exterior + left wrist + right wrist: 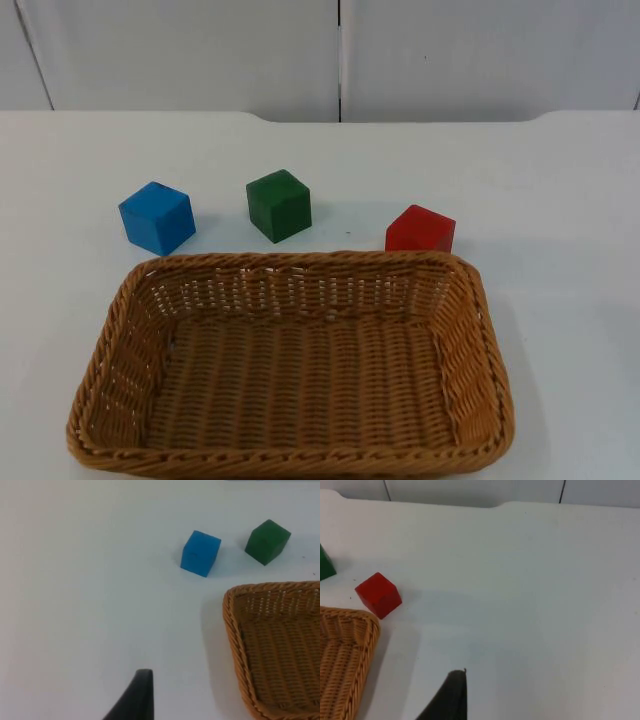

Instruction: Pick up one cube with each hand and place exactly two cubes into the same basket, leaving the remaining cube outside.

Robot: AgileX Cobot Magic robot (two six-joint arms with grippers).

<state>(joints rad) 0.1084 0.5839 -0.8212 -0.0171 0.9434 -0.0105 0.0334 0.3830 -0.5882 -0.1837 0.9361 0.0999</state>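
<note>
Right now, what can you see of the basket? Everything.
The basket is a shallow rectangular tray of tan woven wicker with a braided rim and sloping sides. It sits flat on the white table at the near edge, and nothing lies in it. The blue cube, green cube and red cube stand just beyond its far rim, the red one closest to it. No gripper touches it.

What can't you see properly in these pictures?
- Red cube: in the top view the basket rim hides its bottom.
- Green cube: cut off by the edge of the right wrist view.
- Basket: cut off by the edge of the left wrist view.
- Left tool and right tool: one black fingertip each, so open or shut can't be told.
</note>
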